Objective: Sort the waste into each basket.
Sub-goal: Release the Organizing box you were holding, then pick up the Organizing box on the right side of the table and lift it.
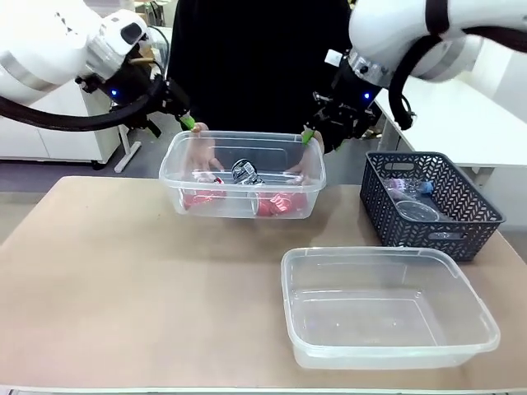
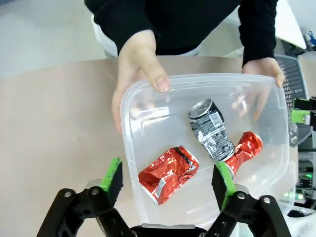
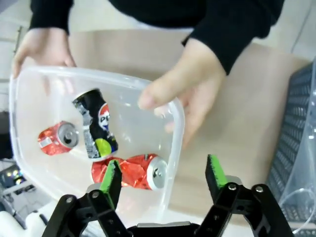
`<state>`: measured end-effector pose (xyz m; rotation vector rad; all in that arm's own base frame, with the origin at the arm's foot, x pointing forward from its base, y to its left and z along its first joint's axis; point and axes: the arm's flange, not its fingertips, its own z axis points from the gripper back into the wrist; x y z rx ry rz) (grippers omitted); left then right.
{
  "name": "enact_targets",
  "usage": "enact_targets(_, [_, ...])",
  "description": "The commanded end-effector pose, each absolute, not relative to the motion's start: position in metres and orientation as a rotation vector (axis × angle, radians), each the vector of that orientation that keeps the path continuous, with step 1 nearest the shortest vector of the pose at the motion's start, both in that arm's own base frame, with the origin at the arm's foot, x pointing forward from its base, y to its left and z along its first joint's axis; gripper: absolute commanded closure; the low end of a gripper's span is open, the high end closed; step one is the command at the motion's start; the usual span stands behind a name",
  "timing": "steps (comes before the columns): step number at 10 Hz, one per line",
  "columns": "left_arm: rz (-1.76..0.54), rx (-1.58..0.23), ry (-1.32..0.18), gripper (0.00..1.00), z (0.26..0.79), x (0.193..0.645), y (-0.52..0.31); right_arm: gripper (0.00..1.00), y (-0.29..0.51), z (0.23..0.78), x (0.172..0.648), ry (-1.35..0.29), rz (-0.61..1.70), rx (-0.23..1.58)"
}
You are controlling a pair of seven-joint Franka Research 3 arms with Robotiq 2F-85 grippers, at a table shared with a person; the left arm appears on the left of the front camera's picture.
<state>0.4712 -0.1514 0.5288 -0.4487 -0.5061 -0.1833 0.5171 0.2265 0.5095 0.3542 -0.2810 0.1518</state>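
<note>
Across the brown table (image 1: 123,280) we see an empty clear tub (image 1: 387,257) near us and a dark grey basket (image 1: 387,216) to the right. At the far side a person's hands (image 2: 136,79) hold a second clear tub (image 1: 239,134) with three crushed cans (image 2: 211,131) inside. Our left gripper (image 2: 168,177) and right gripper (image 3: 163,174) both have their fingers spread wide, each straddling one end wall of that tub.

**Clear tub between open fingers**

The right gripper (image 3: 163,164) is spread wide, its green pads (image 3: 215,172) either side of the clear tub's (image 3: 29,163) near rim. Inside lie a black can (image 3: 94,123) at the centre, a red can (image 3: 58,138) at its 9 o'clock and a second red can (image 3: 132,172) at its 5 o'clock. One hand (image 3: 43,45) holds the tub at 11 o'clock, another hand (image 3: 183,98) at 2 o'clock. A dark basket (image 3: 296,133) sits at 3 o'clock on the tan table (image 3: 237,128).
</note>
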Motion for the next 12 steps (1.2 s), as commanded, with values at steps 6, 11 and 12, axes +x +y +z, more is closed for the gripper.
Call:
enact_targets(6, [-0.209, -0.445, -0.531, 0.00, 0.527, 0.462, -0.148, 0.00, 0.223, 0.501, 0.513, -0.327, 0.171, 0.361])
enact_targets(11, [-0.235, -0.490, -0.453, 0.00, 0.547, 0.443, -0.144, 0.00, 0.192, 0.525, 0.476, -0.297, 0.194, 0.486])
enact_targets(12, [-0.317, -0.548, -0.396, 0.00, 0.559, 0.411, -0.147, 0.00, 0.160, 0.538, 0.432, -0.244, 0.208, 0.553])
